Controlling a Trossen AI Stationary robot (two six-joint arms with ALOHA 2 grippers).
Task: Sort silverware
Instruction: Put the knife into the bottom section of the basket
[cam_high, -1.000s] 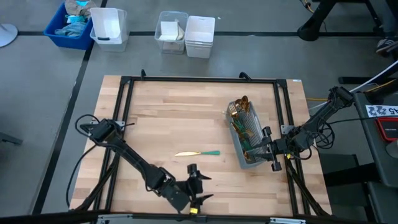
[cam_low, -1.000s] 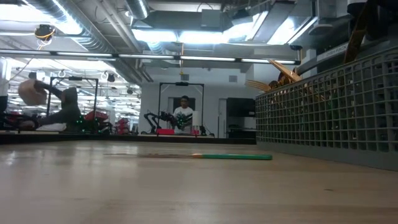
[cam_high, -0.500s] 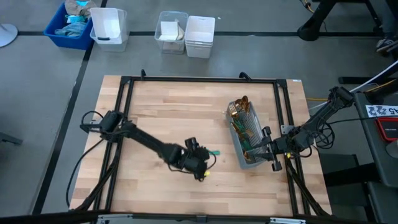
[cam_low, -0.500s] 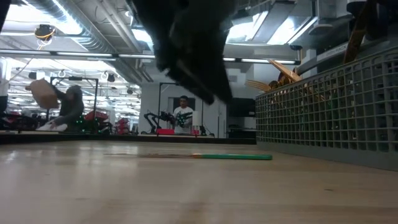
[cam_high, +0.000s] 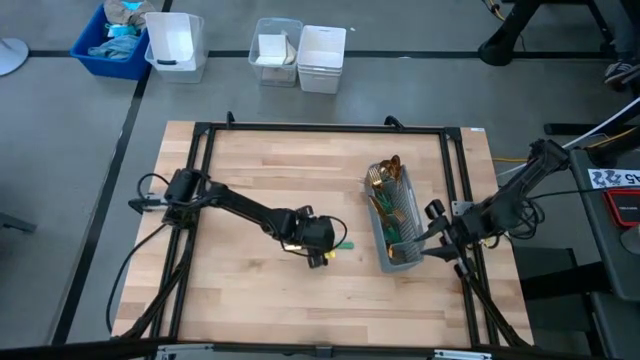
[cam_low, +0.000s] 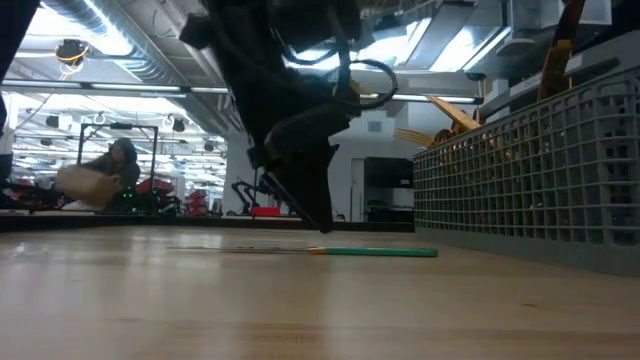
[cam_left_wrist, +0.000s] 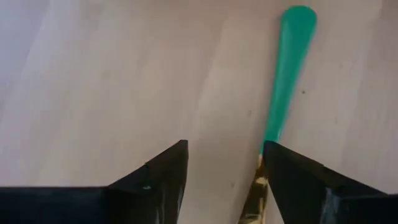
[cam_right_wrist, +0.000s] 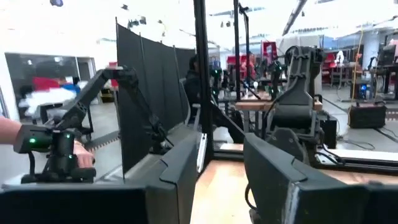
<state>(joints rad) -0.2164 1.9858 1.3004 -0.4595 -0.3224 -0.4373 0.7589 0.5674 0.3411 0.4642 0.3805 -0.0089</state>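
Since a second ago the left arm has swung from the worktop's near edge to the lone knife (cam_high: 322, 246), and its left tool (cam_high: 322, 252) now hangs right over the knife, fingers (cam_left_wrist: 163, 174) spread with nothing between them. In the left wrist view the knife's gold blade runs under one finger while the teal handle (cam_left_wrist: 287, 68) lies clear on the wood. The caddy (cam_high: 396, 230) has turned a little since then; it stands to the right of the knife, well apart from it, with the rest of the silverware (cam_high: 383, 178) standing in it, gold heads poking out at its far end. The right tool (cam_high: 444, 241) is raised well above the caddy's right wall, near its near end, fingers (cam_right_wrist: 180, 168) spread and holding nothing. In the low view the knife lies flat on the worktop (cam_low: 200, 300), left of the caddy's mesh wall.
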